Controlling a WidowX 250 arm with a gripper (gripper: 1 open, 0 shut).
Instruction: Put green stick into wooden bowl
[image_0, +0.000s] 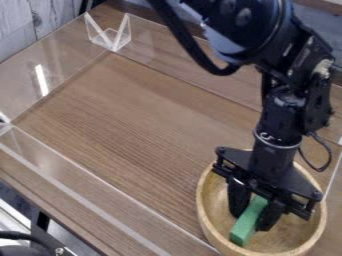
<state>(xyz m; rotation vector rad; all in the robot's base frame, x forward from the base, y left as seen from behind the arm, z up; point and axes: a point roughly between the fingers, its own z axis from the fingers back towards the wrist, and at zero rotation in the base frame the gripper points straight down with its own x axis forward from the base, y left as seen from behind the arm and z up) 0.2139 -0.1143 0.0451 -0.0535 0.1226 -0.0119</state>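
Green stick (247, 226): tilted inside wooden bowl (214, 200), lower end near its floor (delivery point). Gripper (263, 208): directly above, pointing down; grip on stick indeterminable.

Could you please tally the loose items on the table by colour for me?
Green: 1, the green stick, lying in the bowl under the gripper
Light tan wood: 1, the wooden bowl
Total: 2
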